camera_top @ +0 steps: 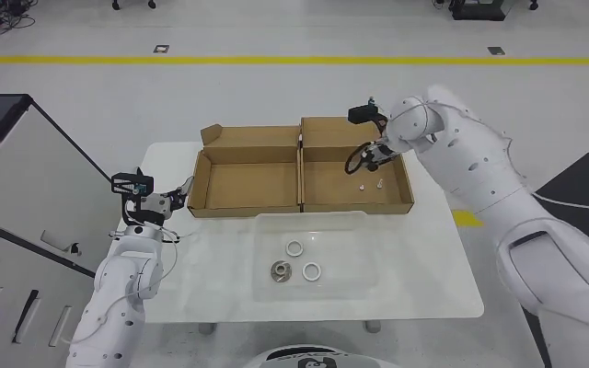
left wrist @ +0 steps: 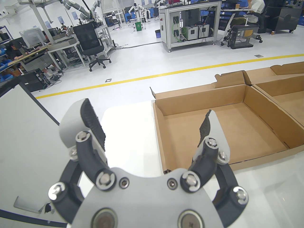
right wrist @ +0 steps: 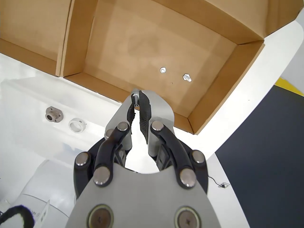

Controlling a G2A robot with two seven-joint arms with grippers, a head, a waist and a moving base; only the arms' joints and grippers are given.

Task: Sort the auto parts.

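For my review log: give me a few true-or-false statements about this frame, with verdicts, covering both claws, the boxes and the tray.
1. The right claw is shut on a small bolt above the right cardboard box. True.
2. The left claw is open with nothing in it, outside the left cardboard box. True.
3. The two loose bolts lie in the left cardboard box. False: both lie on the floor of the right cardboard box.
4. The clear tray holds three white rings. False: it holds two white rings and a metal flange.
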